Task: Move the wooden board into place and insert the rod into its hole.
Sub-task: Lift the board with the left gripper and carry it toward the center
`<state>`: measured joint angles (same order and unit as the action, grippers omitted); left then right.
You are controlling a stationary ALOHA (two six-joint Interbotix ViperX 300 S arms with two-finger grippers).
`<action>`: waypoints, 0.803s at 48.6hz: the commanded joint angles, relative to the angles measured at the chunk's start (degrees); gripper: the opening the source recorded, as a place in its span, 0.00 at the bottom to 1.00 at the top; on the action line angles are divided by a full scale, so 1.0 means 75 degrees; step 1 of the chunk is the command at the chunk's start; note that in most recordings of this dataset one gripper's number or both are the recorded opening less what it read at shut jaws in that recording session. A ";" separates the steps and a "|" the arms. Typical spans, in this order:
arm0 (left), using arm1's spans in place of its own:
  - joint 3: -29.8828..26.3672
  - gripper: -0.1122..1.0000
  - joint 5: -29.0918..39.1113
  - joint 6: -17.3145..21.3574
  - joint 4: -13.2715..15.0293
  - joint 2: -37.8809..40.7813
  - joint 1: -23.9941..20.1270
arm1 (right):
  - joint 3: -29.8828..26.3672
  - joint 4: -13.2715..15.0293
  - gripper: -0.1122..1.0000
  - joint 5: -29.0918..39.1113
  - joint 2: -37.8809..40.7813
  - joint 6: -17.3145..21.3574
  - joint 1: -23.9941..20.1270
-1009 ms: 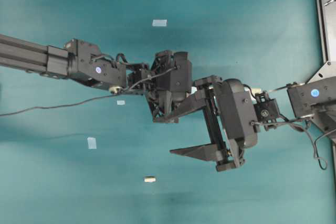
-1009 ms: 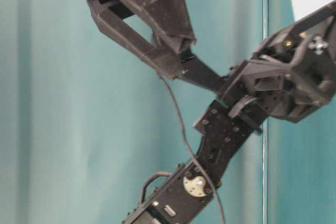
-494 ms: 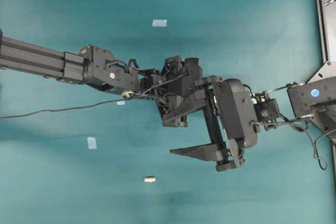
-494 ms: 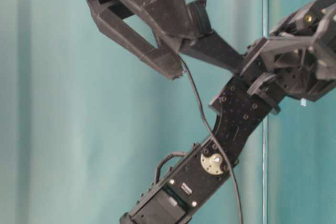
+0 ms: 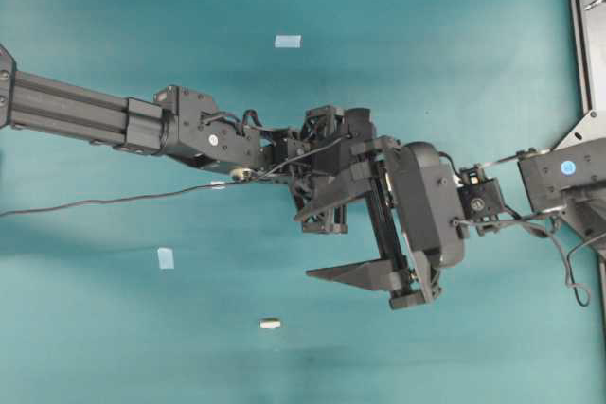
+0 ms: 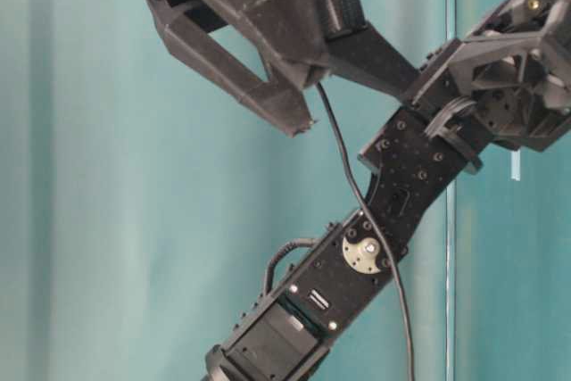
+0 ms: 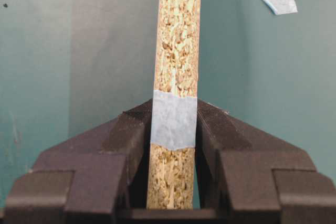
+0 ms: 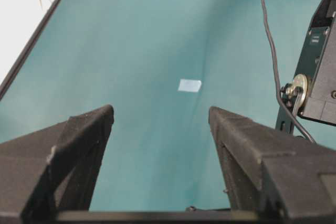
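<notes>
Closest to the left arm's own camera, the left gripper (image 7: 173,129) is pinching the wooden board (image 7: 177,51) on its broad faces, one finger (image 7: 131,129) on each side. The board's speckled chipboard edge faces the camera and runs straight away from the jaws, with a band of pale blue tape (image 7: 174,119) wrapped round it right where the fingers press. Beyond it lies the teal table (image 7: 79,51) and a loose tape square (image 7: 279,0).

Seen from above, that gripper (image 5: 327,210) sits mid-table, partly tucked under the right gripper (image 5: 374,224), whose jaws are spread wide with nothing between them. The rod (image 5: 270,324) lies alone on the table, well apart from both grippers, nearer the bottom edge of the view.
</notes>
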<state>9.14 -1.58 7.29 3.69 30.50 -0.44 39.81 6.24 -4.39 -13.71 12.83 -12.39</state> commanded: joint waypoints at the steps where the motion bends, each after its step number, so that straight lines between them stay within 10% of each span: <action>1: -0.0117 0.29 0.0094 -0.0129 0.0012 -0.0129 0.0070 | -0.0129 0.0000 0.82 -0.0070 -0.0082 0.0012 0.0000; 14: -0.0199 0.30 0.0141 -0.0457 0.0000 -0.0129 0.0059 | -0.0129 0.0000 0.82 -0.0070 -0.0082 0.0012 0.0000; 21: -0.0199 0.61 0.0105 -0.0492 0.0000 -0.0152 0.0059 | -0.0129 0.0000 0.82 -0.0070 -0.0082 0.0012 0.0000; 39: -0.0059 0.55 0.0187 -0.0480 0.0000 -0.0562 0.0059 | -0.0129 0.0000 0.82 -0.0070 -0.0082 0.0012 0.0000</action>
<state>8.96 -0.18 4.22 3.60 30.15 -0.09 39.90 6.24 -4.39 -13.71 12.92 -12.39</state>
